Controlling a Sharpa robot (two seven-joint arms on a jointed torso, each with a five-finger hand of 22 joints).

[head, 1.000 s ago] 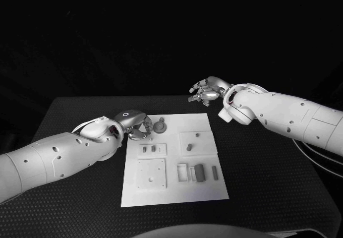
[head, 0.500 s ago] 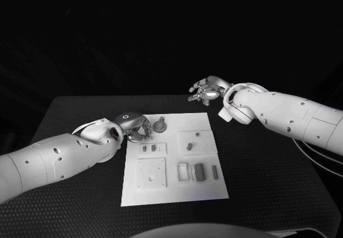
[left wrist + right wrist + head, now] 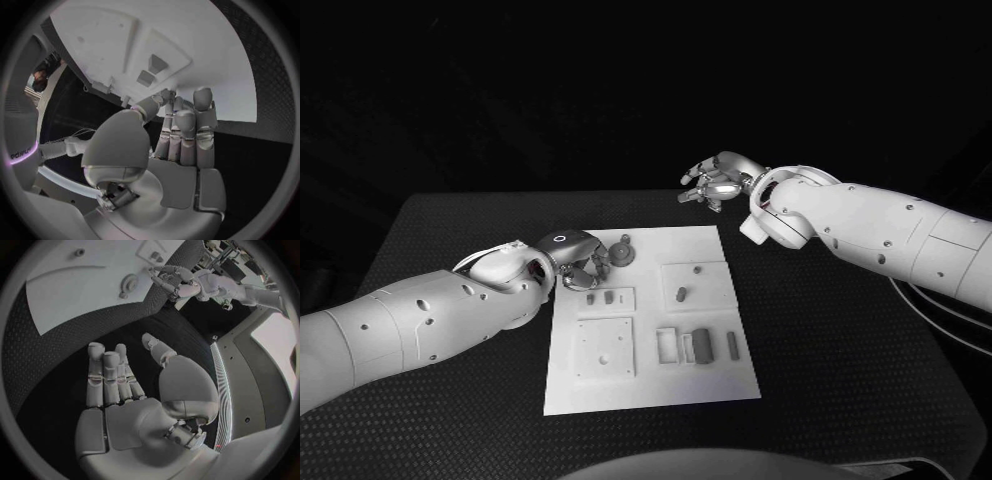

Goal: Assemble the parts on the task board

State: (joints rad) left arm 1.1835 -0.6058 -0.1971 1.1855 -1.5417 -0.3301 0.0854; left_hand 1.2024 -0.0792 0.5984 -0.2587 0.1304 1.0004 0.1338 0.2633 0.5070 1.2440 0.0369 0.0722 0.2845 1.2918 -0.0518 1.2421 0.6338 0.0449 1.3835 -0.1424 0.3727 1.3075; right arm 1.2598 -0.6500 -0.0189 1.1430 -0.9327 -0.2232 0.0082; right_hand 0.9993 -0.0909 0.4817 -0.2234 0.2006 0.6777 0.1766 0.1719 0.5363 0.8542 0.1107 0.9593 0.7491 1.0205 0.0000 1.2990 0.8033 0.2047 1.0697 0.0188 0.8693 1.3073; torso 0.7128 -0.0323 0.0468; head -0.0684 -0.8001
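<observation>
The white task board [image 3: 653,385] lies mid-table, with grey parts on it: a round part [image 3: 623,254] near its far left corner, two small pieces [image 3: 600,298], a peg [image 3: 682,294] and several bars [image 3: 700,345]. My left hand [image 3: 581,264] hovers at the board's far left corner, just beside the round part. In the left wrist view its fingers [image 3: 187,125] are curled toward the thumb, the thumb tip close against them; I cannot tell whether anything is pinched there. My right hand [image 3: 714,182] hangs raised beyond the board's far edge, and its palm [image 3: 125,410] holds nothing.
The black table [image 3: 848,340] stretches wide on both sides of the board. A square plate [image 3: 607,348] with holes sits on the board's near left. The right wrist view shows the board [image 3: 75,285], the round part [image 3: 129,284] and my left hand [image 3: 181,282].
My left hand has slid a little toward the near side along the board's left edge. The right hand and the parts have stayed put.
</observation>
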